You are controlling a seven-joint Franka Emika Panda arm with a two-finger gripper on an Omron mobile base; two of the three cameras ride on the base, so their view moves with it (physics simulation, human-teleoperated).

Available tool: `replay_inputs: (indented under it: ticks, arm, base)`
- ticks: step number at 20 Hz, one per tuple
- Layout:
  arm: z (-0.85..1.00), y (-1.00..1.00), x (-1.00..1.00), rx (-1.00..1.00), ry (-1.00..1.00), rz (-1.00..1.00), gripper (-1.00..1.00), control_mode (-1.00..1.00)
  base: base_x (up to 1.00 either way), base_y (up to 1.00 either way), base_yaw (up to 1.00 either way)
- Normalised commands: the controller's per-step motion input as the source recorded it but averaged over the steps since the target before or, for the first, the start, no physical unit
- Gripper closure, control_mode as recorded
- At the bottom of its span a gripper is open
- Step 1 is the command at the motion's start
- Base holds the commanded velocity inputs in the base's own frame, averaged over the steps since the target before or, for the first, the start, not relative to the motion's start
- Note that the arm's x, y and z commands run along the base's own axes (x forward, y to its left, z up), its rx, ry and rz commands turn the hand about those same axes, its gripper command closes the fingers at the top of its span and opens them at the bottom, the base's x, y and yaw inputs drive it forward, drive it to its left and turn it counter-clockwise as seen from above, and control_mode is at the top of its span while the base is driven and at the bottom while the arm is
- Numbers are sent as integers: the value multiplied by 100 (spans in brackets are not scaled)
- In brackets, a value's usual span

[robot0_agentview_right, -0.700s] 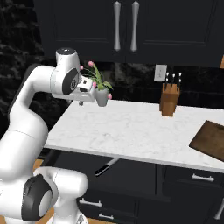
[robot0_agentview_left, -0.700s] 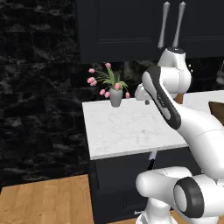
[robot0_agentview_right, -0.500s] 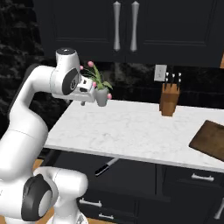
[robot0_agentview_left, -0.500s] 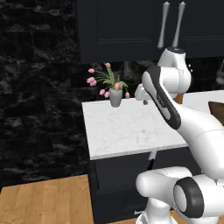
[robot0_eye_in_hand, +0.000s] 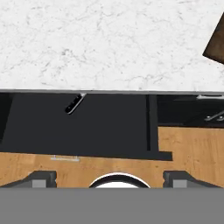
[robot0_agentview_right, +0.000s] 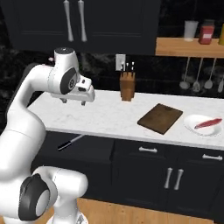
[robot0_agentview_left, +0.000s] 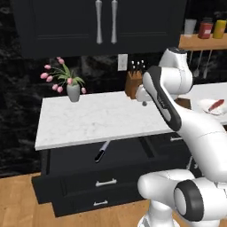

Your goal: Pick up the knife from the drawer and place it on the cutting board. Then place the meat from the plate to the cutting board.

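Observation:
The knife [robot0_agentview_left: 102, 151] [robot0_agentview_right: 70, 142] [robot0_eye_in_hand: 74, 104] lies in the pulled-out drawer [robot0_agentview_left: 66, 175] [robot0_agentview_right: 89, 150] [robot0_eye_in_hand: 100, 127], black handle toward the front, blade tip under the counter edge. My gripper [robot0_agentview_right: 72, 102] [robot0_agentview_left: 144, 103] [robot0_eye_in_hand: 109, 179] hangs open in front of the white marble counter, higher than the drawer and holding nothing. The dark brown cutting board [robot0_agentview_right: 160, 117] [robot0_eye_in_hand: 216, 43] lies bare on the counter to the right. Beyond it the white plate [robot0_agentview_right: 192, 127] [robot0_agentview_left: 205, 105] carries the red meat [robot0_agentview_right: 208, 123] [robot0_agentview_left: 216, 105].
A wooden knife block [robot0_agentview_right: 127, 86] [robot0_agentview_left: 132, 82] stands at the back of the counter. A vase of pink flowers [robot0_agentview_left: 73, 91] sits at the left. A shelf with jars [robot0_agentview_right: 197, 43] and hanging utensils [robot0_agentview_right: 197, 78] are at the upper right.
The whole picture has shifted: the base has driven to the right, bringing the board, plate and meat into view. The arm holds much the same pose.

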Motion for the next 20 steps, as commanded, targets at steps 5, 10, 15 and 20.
replay_inputs:
  ticks: [5, 10, 15, 20]
  arm:
    - [0, 0, 0, 0, 0, 0, -100, 100]
    - [0, 0, 0, 0, 0, 0, -100, 100]
    - [0, 0, 0, 0, 0, 0, -100, 100]
    - [0, 0, 0, 0, 0, 0, -100, 100]
  base:
    - [23, -100, -1]
    - [44, -100, 0]
    - [68, -57, 1]
    - [50, -1, 0]
